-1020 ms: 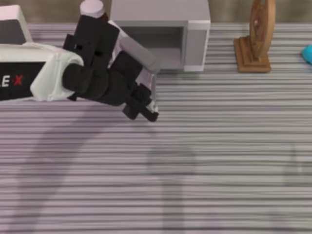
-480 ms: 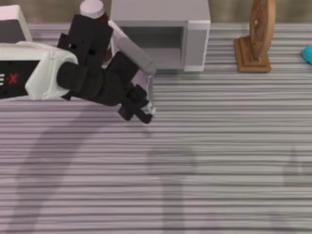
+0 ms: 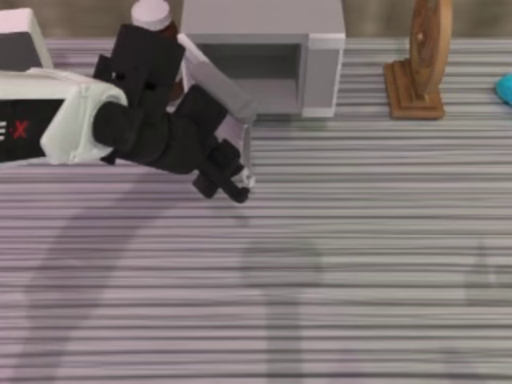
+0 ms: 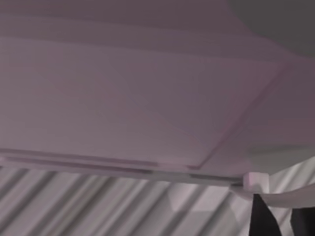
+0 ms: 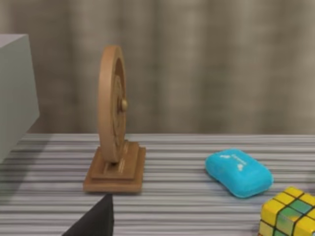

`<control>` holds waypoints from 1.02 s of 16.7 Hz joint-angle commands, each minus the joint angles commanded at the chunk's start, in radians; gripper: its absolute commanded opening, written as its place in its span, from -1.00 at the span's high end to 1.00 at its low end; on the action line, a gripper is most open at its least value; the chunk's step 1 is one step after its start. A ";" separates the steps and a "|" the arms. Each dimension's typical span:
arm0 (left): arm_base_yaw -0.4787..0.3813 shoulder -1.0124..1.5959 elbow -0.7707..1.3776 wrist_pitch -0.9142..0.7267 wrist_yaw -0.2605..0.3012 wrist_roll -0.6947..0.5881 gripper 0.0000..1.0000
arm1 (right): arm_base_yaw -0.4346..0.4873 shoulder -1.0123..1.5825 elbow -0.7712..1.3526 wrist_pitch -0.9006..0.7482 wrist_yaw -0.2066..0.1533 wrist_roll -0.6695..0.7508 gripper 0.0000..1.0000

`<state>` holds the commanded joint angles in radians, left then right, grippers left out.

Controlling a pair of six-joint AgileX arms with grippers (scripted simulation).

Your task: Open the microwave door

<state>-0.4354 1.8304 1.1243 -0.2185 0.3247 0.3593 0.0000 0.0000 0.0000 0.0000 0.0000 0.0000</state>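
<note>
The microwave (image 3: 276, 60) sits at the table's far edge, its door (image 3: 222, 90) swung partly open toward the left. The left gripper (image 3: 234, 180) sits at the door's free edge by the handle, but I cannot tell its grip.

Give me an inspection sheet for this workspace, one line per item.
Surface: striped grey table, mostly bare in front.
Job's things: microwave at the back of the table; microwave door swung partly open, cavity visible.
Clutter: wooden wheel ornament on a stepped base right of the microwave; blue soap-like block; colourful puzzle cube; brown bottle with a white cap and a white box at back left.
Grippers: left tool at the door's free edge by the handle; right tool's tip in view.
Cables: nothing seen.
Surroundings: plain beige backdrop.
</note>
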 joint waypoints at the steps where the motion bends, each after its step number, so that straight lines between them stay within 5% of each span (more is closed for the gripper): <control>1: 0.000 0.000 0.000 0.000 0.000 0.000 1.00 | 0.000 0.000 0.000 0.000 0.000 0.000 -1.00; 17: 0.004 -0.001 -0.005 -0.010 0.019 0.019 1.00 | 0.000 0.000 0.000 0.000 0.000 0.000 -1.00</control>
<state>-0.4314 1.8298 1.1196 -0.2284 0.3440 0.3778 0.0000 0.0000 0.0000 0.0000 0.0000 0.0000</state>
